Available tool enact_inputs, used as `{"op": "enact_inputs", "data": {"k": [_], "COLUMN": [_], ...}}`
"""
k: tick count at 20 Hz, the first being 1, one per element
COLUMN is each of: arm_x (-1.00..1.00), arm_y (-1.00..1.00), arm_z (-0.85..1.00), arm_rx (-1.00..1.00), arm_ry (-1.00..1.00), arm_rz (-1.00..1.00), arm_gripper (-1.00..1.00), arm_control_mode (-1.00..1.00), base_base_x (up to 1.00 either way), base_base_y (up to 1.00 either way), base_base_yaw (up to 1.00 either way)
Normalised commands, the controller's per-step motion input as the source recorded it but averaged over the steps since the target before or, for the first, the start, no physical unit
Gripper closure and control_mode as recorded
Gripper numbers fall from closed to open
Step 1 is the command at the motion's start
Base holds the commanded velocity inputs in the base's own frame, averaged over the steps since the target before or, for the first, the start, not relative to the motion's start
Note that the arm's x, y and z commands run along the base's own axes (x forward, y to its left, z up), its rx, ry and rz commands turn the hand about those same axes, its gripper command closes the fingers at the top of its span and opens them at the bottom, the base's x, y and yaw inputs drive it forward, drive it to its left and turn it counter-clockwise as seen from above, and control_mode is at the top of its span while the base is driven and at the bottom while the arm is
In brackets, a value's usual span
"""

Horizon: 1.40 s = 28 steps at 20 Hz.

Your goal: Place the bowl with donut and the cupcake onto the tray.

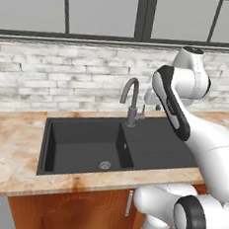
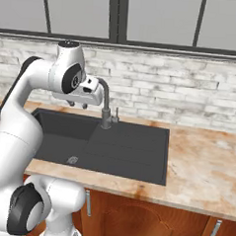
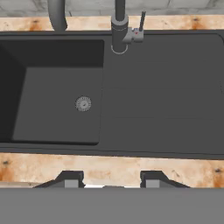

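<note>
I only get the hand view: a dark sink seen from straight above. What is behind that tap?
Observer: Behind the faucet runs a whitish brick wall, and above it a window with dark frames.
Operator: And under the counter?
Observer: Below the counter are reddish wooden cabinet doors with metal handles.
Operator: Where does the pincer hang?
Observer: The pincer hangs over the sink, about level with the bend of the faucet's spout. Its jaws are apart and hold nothing.
</note>
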Motion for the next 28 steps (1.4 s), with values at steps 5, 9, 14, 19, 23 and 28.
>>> {"op": "enact_inputs", "data": {"k": [5, 9, 14, 19, 23, 28], "arm_x": [0.0, 0.0, 0.0, 0.0, 0.0, 0.0], "arm_y": [0.0, 0.0, 0.0, 0.0, 0.0, 0.0], "arm_z": [0.0, 0.0, 0.0, 0.0, 0.0, 0.0], "arm_rx": [0.0, 0.0, 0.0, 0.0, 0.0, 0.0], "arm_ry": [0.0, 0.0, 0.0, 0.0, 0.0, 0.0], "arm_rz": [0.0, 0.0, 0.0, 0.0, 0.0, 0.0], "arm_gripper": [-1.0, -1.0, -1.0, -1.0, -1.0, -1.0], "arm_control_mode": [1.0, 1.0, 1.0, 1.0, 1.0, 1.0], "base_base_x": [0.0, -0.12, -0.51, -0.43, -0.21, -0.12], "base_base_y": [0.0, 0.0, -0.05, -0.2, -0.68, -0.92], "base_base_yaw": [0.0, 0.0, 0.0, 0.0, 0.0, 0.0]}}
